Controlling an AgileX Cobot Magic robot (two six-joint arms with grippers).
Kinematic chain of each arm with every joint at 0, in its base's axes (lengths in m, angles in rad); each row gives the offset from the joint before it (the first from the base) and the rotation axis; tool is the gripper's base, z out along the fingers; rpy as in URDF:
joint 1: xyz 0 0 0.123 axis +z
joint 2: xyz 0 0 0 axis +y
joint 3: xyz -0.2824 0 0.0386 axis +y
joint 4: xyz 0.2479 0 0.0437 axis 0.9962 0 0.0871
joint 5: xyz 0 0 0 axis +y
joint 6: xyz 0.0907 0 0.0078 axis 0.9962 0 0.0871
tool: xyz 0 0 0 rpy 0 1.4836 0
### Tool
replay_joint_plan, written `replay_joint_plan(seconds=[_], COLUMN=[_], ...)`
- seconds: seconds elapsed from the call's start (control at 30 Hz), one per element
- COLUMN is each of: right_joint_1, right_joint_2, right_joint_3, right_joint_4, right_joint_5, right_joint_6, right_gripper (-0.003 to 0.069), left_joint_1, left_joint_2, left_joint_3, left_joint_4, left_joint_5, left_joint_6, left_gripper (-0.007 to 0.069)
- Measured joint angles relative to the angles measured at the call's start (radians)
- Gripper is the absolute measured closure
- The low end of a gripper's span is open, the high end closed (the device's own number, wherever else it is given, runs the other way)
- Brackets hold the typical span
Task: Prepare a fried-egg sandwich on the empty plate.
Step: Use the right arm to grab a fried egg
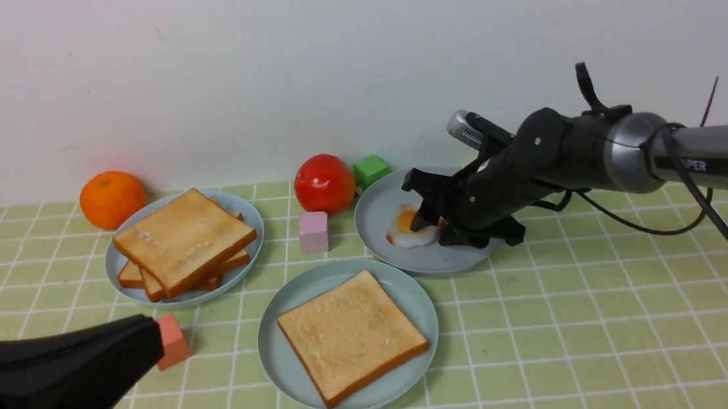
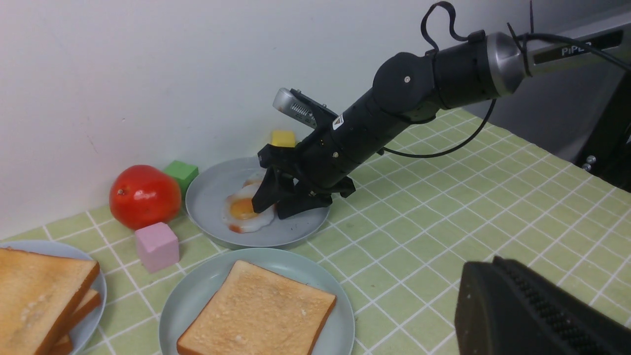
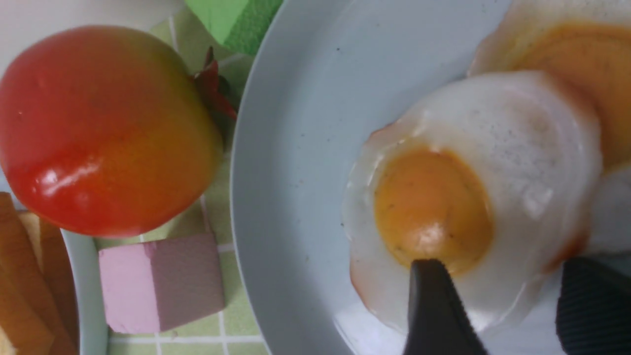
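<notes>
Your sandwich is barely begun. One toast slice [image 1: 352, 334] lies flat on the pale teal plate [image 1: 286, 369], which sits nearest you at the middle of the checked green cloth [image 1: 578, 317]. The fried egg [image 1: 410, 237] lies flat on a grey-blue plate [image 1: 377, 206] just behind and to the right of the teal one. In the right wrist view you can see a second egg [image 3: 567, 64] that the first one partly overlaps.

Your right claw [image 1: 435, 230] reaches down onto that plate with its jaws parted. One tip sits at the yolk's edge and the other by the rim of the white, with part of the egg between them. You cannot tell whether the tips press on it.

Your left claw [image 1: 149, 345] hangs high at the near left, clenched and holding nothing, its tip appearing just beside a salmon cube [image 1: 172, 341] in the front view.

To the left, a stack of toast [image 1: 184, 240] rests on another grey-blue plate [image 1: 239, 278]. A pink cube [image 1: 314, 232] stands between the two grey-blue plates. Behind it sits a tomato [image 1: 324, 183] with a green cube [image 1: 371, 169] beside it. An orange [image 1: 112, 199] sits by the wall at the left. The left wrist view shows a yellow cube [image 2: 283, 138] behind the egg plate.
</notes>
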Motion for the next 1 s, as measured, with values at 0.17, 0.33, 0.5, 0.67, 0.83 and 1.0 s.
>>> replay_joint_plan(seconds=[0.17, 0.33, 0.5, 0.67, 0.83, 1.0], right_joint_1=[0.0, 0.0, 0.0, 0.0, -0.005, -0.029], right_joint_2=[0.011, 0.017, 0.018, -0.021, -0.103, -0.165], right_joint_3=[-0.002, -0.002, -0.002, 0.001, 0.001, 0.001], right_joint_4=[0.0, 0.0, 0.003, -0.028, -0.084, -0.168], right_joint_5=[-0.022, -0.035, -0.032, 0.034, 0.108, 0.213], right_joint_6=[-0.007, -0.009, -0.015, -0.096, -0.135, -0.143], right_gripper=[0.0427, 0.0588, 0.0654, 0.0667, 0.0669, 0.0669], left_joint_1=[0.0, 0.0, 0.0, 0.0, 0.0, 0.0], left_joint_2=[0.0, 0.0, 0.0, 0.0, 0.0, 0.0], left_joint_3=[0.0, 0.0, 0.0, 0.0, 0.0, 0.0], left_joint_4=[0.0, -0.01, -0.022, -0.022, -0.022, -0.022], left_joint_5=[0.0, 0.0, 0.003, 0.024, 0.037, 0.037], left_joint_6=[0.0, 0.0, 0.0, 0.0, 0.0, 0.0], left_gripper=[0.0638, 0.0638, 0.0638, 0.0638, 0.0638, 0.0638])
